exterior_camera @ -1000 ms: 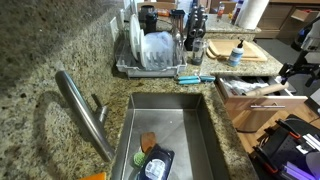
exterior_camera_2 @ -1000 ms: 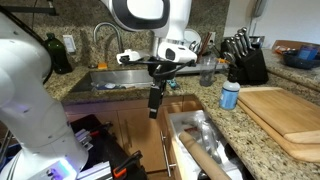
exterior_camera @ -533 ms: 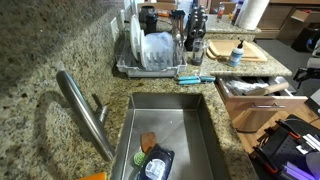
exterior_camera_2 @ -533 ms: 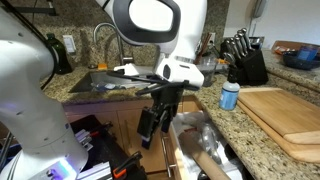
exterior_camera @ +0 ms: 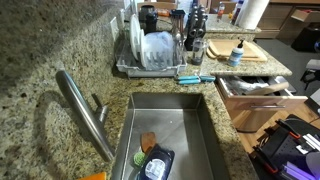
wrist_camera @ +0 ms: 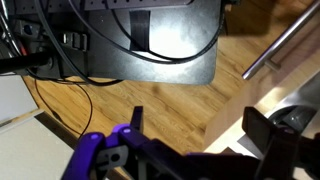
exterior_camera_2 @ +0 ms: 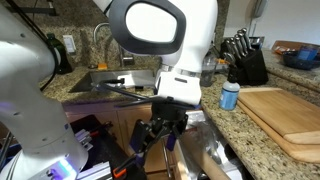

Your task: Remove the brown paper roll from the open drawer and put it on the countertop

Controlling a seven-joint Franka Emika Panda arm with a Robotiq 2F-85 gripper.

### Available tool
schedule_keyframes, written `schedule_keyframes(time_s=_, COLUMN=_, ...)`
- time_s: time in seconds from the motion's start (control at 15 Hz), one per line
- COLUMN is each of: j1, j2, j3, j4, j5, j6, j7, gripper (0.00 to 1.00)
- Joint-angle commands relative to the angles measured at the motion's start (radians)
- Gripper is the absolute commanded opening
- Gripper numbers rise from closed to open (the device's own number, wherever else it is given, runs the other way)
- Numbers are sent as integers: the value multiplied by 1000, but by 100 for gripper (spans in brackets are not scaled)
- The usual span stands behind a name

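In an exterior view the drawer [exterior_camera: 262, 104] stands open at middle right, under the bench [exterior_camera: 283, 68]. The brown paper roll should lie inside, but it is too small to pick out. In an exterior view the tool [exterior_camera_2: 152, 137] hangs at lower centre. In the wrist view its jaws stand apart, released and empty. The roll is probably light and crushable, so grip it gently at mid-length.

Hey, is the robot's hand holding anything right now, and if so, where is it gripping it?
Nothing is held. In the wrist view the hand is open, with no object between its fingers.
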Motion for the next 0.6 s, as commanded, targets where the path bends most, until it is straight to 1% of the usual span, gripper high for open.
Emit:
schedule_keyframes(time_s=0.0, j1=-51, j2=82, j3=-13, j4=59, j5=-75, j6=99, j7=169, gripper=100)
schedule_keyframes(time_s=0.13, j1=-75, j2=112, j3=-22, j4=90, j5=-138, j6=153, j7=280, gripper=100)
schedule_keyframes(time_s=0.27, j1=-93, j2=162, j3=-22, j4=126, j5=-202, j6=192, j7=420, gripper=100)
schedule_keyframes(time_s=0.33, j1=-62, j2=87, j3=-32, j4=83, j5=-158, j6=146, j7=327, gripper=100)
schedule_keyframes(time_s=0.4, j1=-63, j2=99, j3=-36, j4=92, j5=-167, j6=150, j7=347, gripper=100)
schedule_keyframes(time_s=0.53, j1=-57, j2=98, j3=-35, j4=91, j5=-167, j6=148, j7=346, gripper=100)
